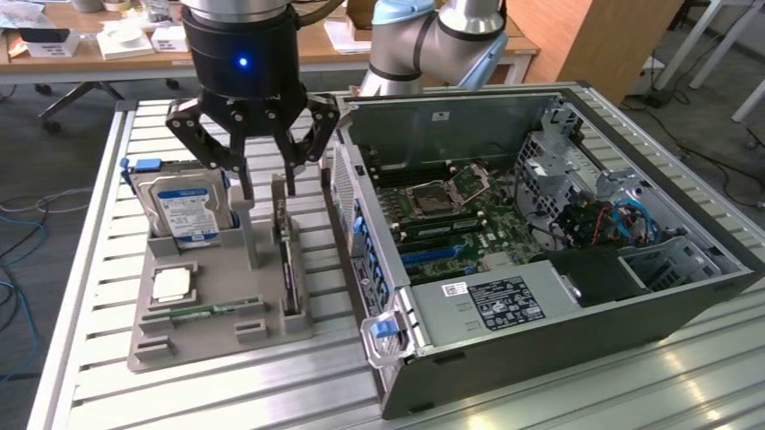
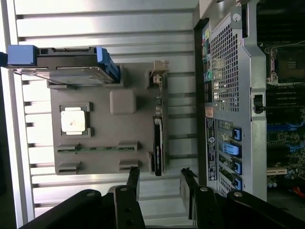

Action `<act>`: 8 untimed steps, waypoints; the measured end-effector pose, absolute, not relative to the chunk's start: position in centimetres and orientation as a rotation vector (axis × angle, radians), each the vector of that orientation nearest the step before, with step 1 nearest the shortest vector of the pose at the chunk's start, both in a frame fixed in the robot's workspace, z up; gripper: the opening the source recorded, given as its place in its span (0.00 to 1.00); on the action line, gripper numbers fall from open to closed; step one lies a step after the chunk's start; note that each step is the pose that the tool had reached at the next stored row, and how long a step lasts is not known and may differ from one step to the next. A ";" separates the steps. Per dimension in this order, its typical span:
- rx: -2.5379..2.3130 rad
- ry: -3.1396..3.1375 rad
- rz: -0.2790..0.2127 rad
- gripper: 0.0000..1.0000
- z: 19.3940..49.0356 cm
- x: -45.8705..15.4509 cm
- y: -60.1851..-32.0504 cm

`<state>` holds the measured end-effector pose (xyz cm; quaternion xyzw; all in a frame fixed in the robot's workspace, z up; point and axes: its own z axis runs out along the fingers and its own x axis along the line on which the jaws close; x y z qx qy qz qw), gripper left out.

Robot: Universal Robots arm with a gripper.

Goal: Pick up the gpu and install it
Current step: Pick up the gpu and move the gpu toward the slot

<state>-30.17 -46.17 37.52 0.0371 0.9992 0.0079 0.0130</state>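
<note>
The gpu [image 1: 289, 269] is a thin dark card standing on edge in a slot along the grey tray's [image 1: 215, 339] side nearest the computer case. In the wrist view the gpu [image 2: 158, 143] shows as a narrow dark strip with a grey bracket at one end. My gripper [image 1: 268, 186] hangs above the tray over the card's far end, open, with nothing between its black fingers [image 1: 244, 184]. From the wrist camera the gripper [image 2: 160, 174] stands apart from the card, its two fingertips [image 2: 135, 172] spread to either side of the card's line.
A silver hard drive [image 1: 179, 210] with blue rails stands upright at the tray's far end. A square processor [image 1: 174, 285] and a green memory stick [image 1: 215, 311] lie on the tray. The open computer case [image 1: 669, 296] with its motherboard [image 1: 460, 224] lies at the exterior view's right on a slatted metal table [image 1: 96, 376].
</note>
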 end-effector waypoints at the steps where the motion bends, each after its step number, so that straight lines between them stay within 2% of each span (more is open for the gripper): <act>1: 0.116 3.113 0.025 0.47 37.3 -30.2 -46.2; 8: 0.116 3.113 0.025 0.47 36.1 -30.2 -46.2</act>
